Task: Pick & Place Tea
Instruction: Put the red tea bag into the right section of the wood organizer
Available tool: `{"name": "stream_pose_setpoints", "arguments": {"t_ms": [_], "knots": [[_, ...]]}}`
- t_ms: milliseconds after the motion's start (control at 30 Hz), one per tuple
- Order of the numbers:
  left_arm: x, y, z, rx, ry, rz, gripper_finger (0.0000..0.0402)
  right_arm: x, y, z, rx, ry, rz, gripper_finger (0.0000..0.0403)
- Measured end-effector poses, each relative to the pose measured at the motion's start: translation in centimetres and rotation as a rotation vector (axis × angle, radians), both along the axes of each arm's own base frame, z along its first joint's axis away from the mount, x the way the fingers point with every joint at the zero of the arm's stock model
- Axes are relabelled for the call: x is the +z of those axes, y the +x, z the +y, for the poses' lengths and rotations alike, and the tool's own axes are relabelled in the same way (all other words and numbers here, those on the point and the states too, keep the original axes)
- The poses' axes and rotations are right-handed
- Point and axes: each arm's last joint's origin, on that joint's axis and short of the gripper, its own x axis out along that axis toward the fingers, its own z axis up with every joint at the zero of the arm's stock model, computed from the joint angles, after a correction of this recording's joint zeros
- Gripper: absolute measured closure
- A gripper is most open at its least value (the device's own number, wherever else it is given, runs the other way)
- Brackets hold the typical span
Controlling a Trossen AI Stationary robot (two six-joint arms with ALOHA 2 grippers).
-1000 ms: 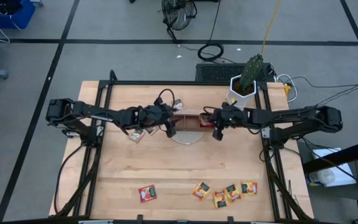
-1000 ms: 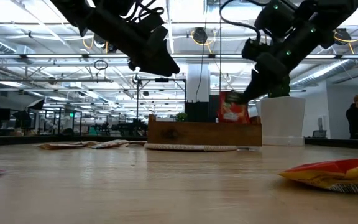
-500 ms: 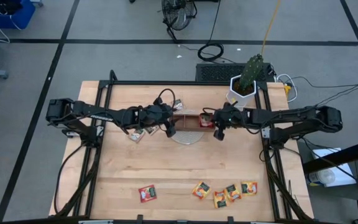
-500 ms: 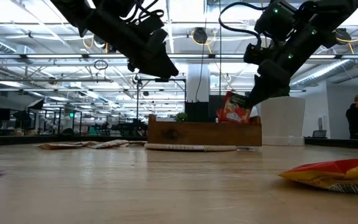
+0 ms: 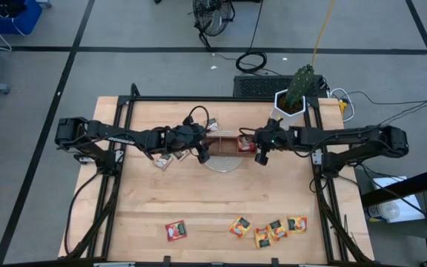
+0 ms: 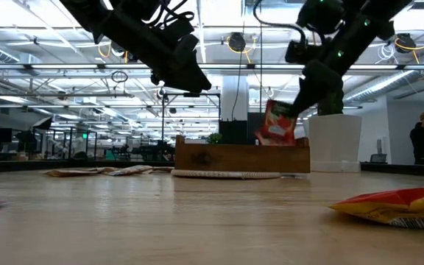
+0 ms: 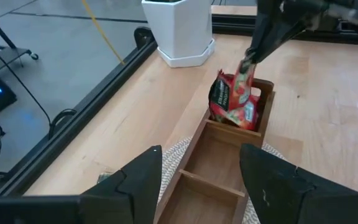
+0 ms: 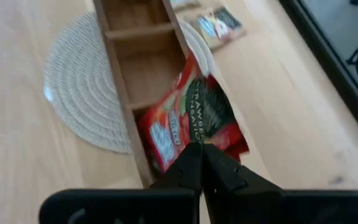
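Note:
A brown three-compartment tray [image 5: 227,143] sits on a round woven mat. My right gripper [image 5: 261,153] [image 6: 293,112] hangs over the tray's right end, shut on red tea sachets [image 7: 232,99] [image 8: 191,118]. My left gripper [image 7: 201,186] [image 5: 202,153] hovers open above the tray's left end and touches nothing. Lying flat near the table's near edge are a red sachet [image 5: 176,231] and several orange-yellow sachets [image 5: 269,230]. Pale beige sachets [image 5: 165,159] lie left of the tray, and another [image 5: 213,124] lies beyond it. My right gripper pinches the red sachets by their upper corner [image 7: 247,65] between its two fingertips [image 8: 191,165], slanting down from above and from the table's right. At least two overlapping sachets hang tilted below the fingers. Their lower edge [image 6: 274,141] is level with the rim of the tray's right compartment.
A white hexagonal pot with a cactus [image 5: 291,104] stands at the far right, close behind my right arm. The woven mat [image 8: 79,93] spreads toward the near side of the tray. An orange-yellow sachet [image 6: 392,206] lies close to the low camera. A person [image 6: 423,140] stands far off in the room.
My right gripper has risen a little over the tray's right compartment, still shut. The red sachets have come up with it and tipped from upright to tilted, their lower edge now at the rim.

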Motion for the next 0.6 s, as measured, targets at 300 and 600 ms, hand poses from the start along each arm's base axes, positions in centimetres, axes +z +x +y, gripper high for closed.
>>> {"name": "stream_pose_setpoints", "arguments": {"t_ms": [300, 600], "knots": [[0.0, 0.0, 0.0, 0.003, -0.005, 0.000, 0.0188, 0.8, 0.8, 0.3, 0.029, -0.029, 0.070, 0.0403], [-0.2, -0.1, 0.0, 0.004, -0.009, 0.014, 0.0188, -1.9, 2.0, 0.2, 0.028, 0.004, 0.191, 0.0403]]}}
